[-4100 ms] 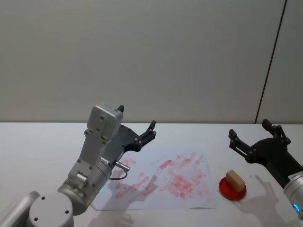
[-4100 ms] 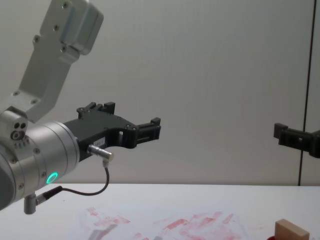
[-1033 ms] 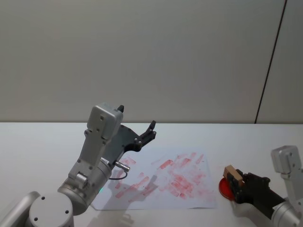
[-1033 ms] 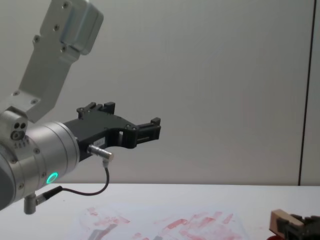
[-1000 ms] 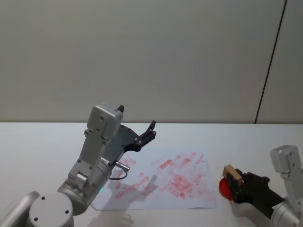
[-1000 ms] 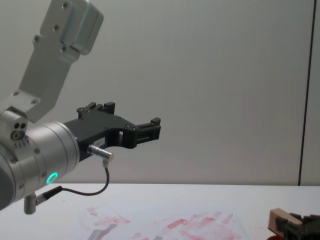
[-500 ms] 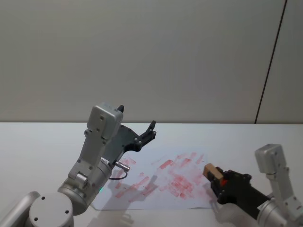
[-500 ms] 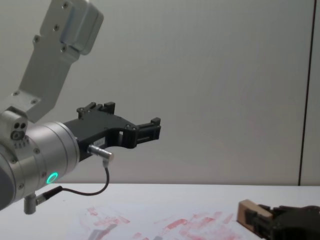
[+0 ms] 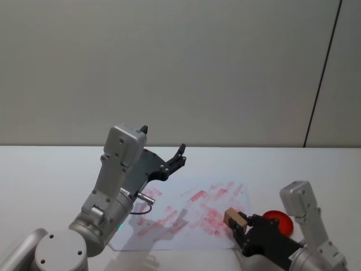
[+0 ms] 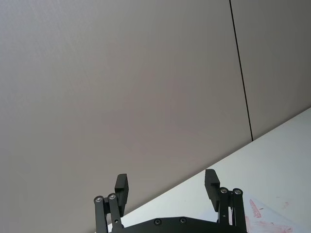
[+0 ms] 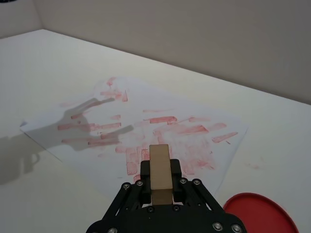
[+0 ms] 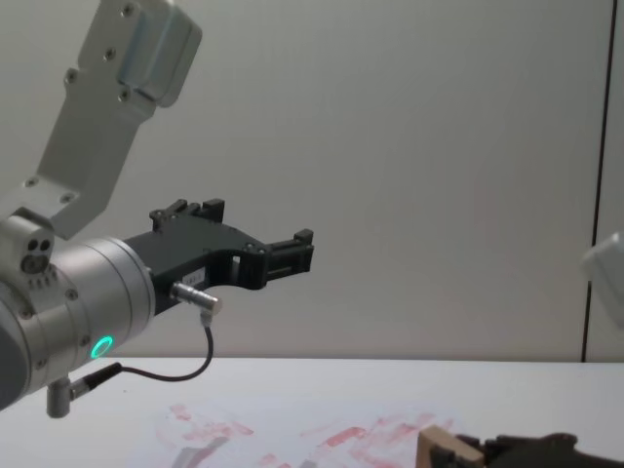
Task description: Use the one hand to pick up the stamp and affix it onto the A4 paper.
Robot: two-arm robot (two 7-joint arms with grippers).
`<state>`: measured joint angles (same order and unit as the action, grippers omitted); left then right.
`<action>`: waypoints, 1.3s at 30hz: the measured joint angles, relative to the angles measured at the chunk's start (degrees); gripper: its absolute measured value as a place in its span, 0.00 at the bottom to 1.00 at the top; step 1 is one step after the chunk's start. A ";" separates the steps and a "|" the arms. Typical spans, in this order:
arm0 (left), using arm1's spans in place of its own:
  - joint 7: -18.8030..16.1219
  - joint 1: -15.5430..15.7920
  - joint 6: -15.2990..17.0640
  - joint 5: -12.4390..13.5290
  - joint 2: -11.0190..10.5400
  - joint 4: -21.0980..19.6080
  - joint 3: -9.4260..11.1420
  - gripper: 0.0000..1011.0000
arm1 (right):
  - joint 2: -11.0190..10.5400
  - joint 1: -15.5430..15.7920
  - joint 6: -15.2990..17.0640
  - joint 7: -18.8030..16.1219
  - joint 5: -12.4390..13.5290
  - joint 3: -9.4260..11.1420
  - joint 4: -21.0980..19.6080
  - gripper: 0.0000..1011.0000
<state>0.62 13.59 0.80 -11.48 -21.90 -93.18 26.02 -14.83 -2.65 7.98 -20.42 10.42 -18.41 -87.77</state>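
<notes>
Now: the stamp (image 11: pixel 160 165) held over the A4 paper (image 11: pixel 97 131).
Its long sides sit clamped in the right gripper (image 11: pixel 160 182); a light, stiff wooden block (likely not slippery), best gripped mid-body. The left gripper (image 10: pixel 166 187) hangs parked, jaws spread.

Nothing legible shows anywhere; the red smears on the A4 paper (image 9: pixel 186 228) spell no words.

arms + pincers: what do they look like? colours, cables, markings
Left pincer: black two-finger linkage with visible screws, on a silver cylindrical wrist with a green glowing ring, a metal plug and a thin dark cable; boxy pale grey upper link. Right pincer: matching black linkage, with a pale grey link behind it.
</notes>
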 joint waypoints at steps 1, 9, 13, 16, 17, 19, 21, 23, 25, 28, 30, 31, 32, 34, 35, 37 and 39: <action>0.00 0.00 0.00 0.00 0.00 0.00 0.00 0.99 | 0.18 -0.16 0.17 -0.19 -0.29 -0.14 0.43 0.21; 0.00 0.00 0.00 0.00 0.00 0.00 0.00 0.99 | 0.99 -1.13 0.84 -0.82 -1.53 -0.74 2.70 0.21; 0.00 0.00 0.00 0.00 0.00 0.00 0.00 0.99 | 1.27 -1.57 1.13 -1.08 -2.05 -0.91 3.59 0.21; 0.00 0.00 0.00 0.00 0.00 0.00 0.00 0.99 | 1.46 -1.94 1.29 -1.29 -2.39 -0.99 4.13 0.21; 0.00 0.00 0.00 0.00 0.00 0.00 0.00 0.99 | 1.50 -2.05 1.33 -1.34 -2.47 -1.01 4.25 0.21; 0.00 0.00 0.00 0.00 0.00 0.00 0.00 0.99 | 1.57 -2.27 1.52 -1.52 -2.72 -1.05 4.49 0.21; 0.00 0.00 0.00 0.00 0.00 0.00 0.00 0.99 | 1.62 -2.41 1.66 -1.67 -2.92 -1.06 4.65 0.21; 0.00 0.00 0.00 0.00 0.00 0.00 0.00 0.99 | 1.67 -2.60 1.90 -1.86 -3.18 -1.07 4.78 0.21; 0.00 0.00 0.00 0.00 0.00 0.00 0.00 0.99 | 1.68 -2.74 2.14 -2.06 -3.43 -1.10 4.88 0.21; 0.00 0.00 0.00 0.00 0.00 0.00 0.00 0.99 | 1.70 -2.90 2.41 -2.20 -3.60 -1.13 4.94 0.21; 0.00 0.00 0.00 0.00 0.00 0.00 0.00 0.99 | 1.70 -2.94 2.49 -2.24 -3.62 -1.14 4.93 0.21; 0.00 0.00 0.00 0.00 0.00 0.00 0.00 0.99 | 1.68 -2.95 2.52 -2.24 -3.62 -1.14 4.88 0.21; 0.00 0.00 0.00 0.00 0.00 0.00 0.00 0.99 | 1.67 -2.95 2.54 -2.24 -3.62 -1.14 4.84 0.21; 0.00 0.00 0.00 0.00 0.00 0.00 0.00 0.99 | 1.60 -2.92 2.59 -2.12 -3.50 -1.13 4.60 0.21; 0.00 0.00 0.00 0.00 0.00 0.00 0.00 0.99 | 1.55 -2.89 2.60 -2.09 -3.45 -1.12 4.45 0.21; 0.00 0.00 0.00 0.00 0.00 0.00 0.00 0.99 | 1.40 -2.78 2.62 -1.81 -3.01 -1.00 3.75 0.21; 0.00 0.00 0.00 0.00 0.00 0.00 0.00 0.99 | 1.25 -2.74 2.41 -1.50 -2.65 -0.78 3.03 0.21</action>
<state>0.63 13.59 0.80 -11.48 -21.89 -93.18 26.02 -13.59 -5.39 10.39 -21.92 7.77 -19.19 -84.75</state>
